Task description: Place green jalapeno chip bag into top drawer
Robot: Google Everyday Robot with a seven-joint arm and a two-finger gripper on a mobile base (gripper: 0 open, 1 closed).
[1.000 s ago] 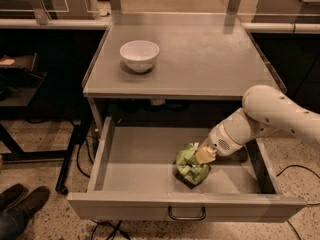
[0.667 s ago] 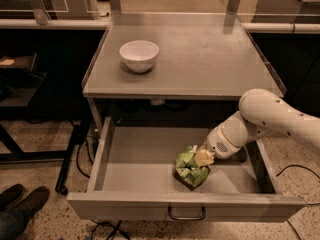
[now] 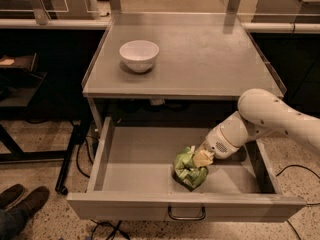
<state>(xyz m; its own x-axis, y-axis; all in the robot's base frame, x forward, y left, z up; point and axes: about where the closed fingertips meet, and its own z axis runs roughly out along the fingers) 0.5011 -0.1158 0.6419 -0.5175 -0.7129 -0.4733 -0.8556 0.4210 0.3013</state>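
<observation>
Touching one green jalapeno chip bag (image 3: 188,169) in the top drawer (image 3: 140,205): one gripper (image 3: 202,159), hold unclear.

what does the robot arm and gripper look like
White, smooth, rounded arm shell with small dark dots; bulbous wrist with a speckled patch. The gripper, pale yellow at its tip, is in the top drawer at the green jalapeno chip bag.

You're looking at a dim, warm scene lit from overhead. The grey tabletop (image 3: 200,54) catches the most light, and the white bowl (image 3: 139,55) drops a soft shadow at its base. The top drawer (image 3: 140,156) darkens toward its back. At 5 o'clock, the gripper (image 3: 202,159) by the green jalapeno chip bag (image 3: 186,170) shades the drawer floor.
</observation>
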